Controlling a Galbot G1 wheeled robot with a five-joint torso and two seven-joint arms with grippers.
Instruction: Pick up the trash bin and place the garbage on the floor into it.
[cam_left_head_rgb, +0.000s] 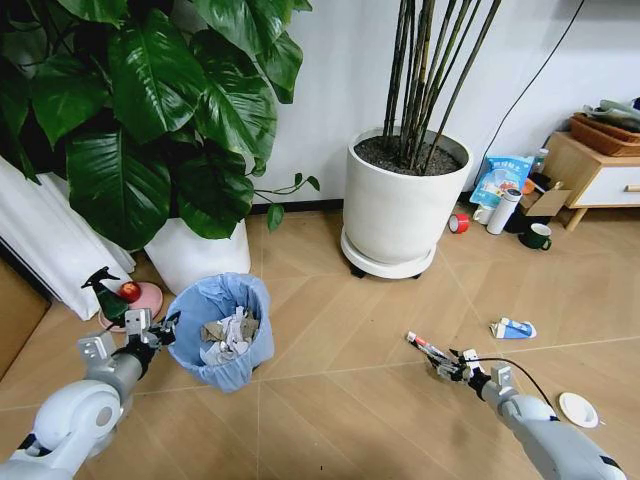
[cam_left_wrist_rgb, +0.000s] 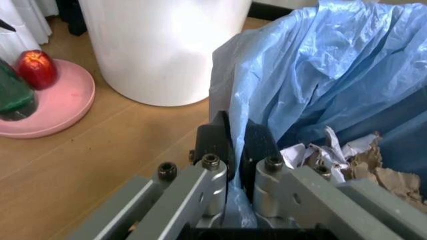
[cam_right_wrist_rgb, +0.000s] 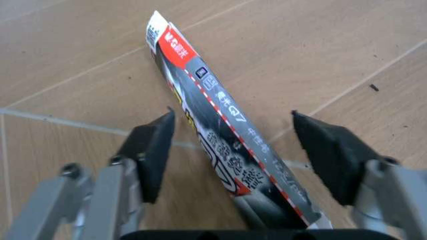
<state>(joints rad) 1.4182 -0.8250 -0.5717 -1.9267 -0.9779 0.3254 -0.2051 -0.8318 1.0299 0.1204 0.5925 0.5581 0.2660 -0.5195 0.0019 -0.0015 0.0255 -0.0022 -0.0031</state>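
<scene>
Light tan wooden floor (cam_left_head_rgb: 330, 390) with chevron planks, under everything.

At the back left, a big leafy plant in a white pot (cam_left_head_rgb: 195, 255). Right of it, against the wall, a round white pot (cam_left_head_rgb: 400, 205) with thin upright stems, on a low base.

In front of the leafy plant's pot, the trash bin (cam_left_head_rgb: 222, 330), lined with a crinkly light blue bag. Holds crumpled white paper and brown scraps inside. Leans a little. Cannot tell whether it rests on the floor or hangs just above it.

At the bin's left rim, the left gripper (cam_left_head_rgb: 160, 330). In the left wrist view (cam_left_wrist_rgb: 233, 132), black fingers (cam_left_wrist_rgb: 213, 142) pressed together with the blue bag's edge pinched between them.

Low on the right, well apart from the bin, the right gripper (cam_left_head_rgb: 440, 362), down close to the floor. In the right wrist view (cam_right_wrist_rgb: 231, 116), jaws wide apart, one on each side of a long thin package (cam_right_wrist_rgb: 200, 85). Grips nothing. Lies flat on the planks, this package (cam_left_head_rgb: 425, 346), grey and black with a red band and printed letters, nearer to one pad than to the other.

Further right on the floor, a blue-white carton (cam_left_head_rgb: 512, 328). Near the right arm, a white round lid (cam_left_head_rgb: 578, 408).

Left of the bin, a pink plate (cam_left_head_rgb: 145, 300) with a red apple (cam_left_head_rgb: 129, 291) on it, and a green spray bottle (cam_left_head_rgb: 105, 295) just beside the apple.

By the far wall on the right, a red tape roll (cam_left_head_rgb: 459, 222) and a dark green mug (cam_left_head_rgb: 538, 236).
</scene>
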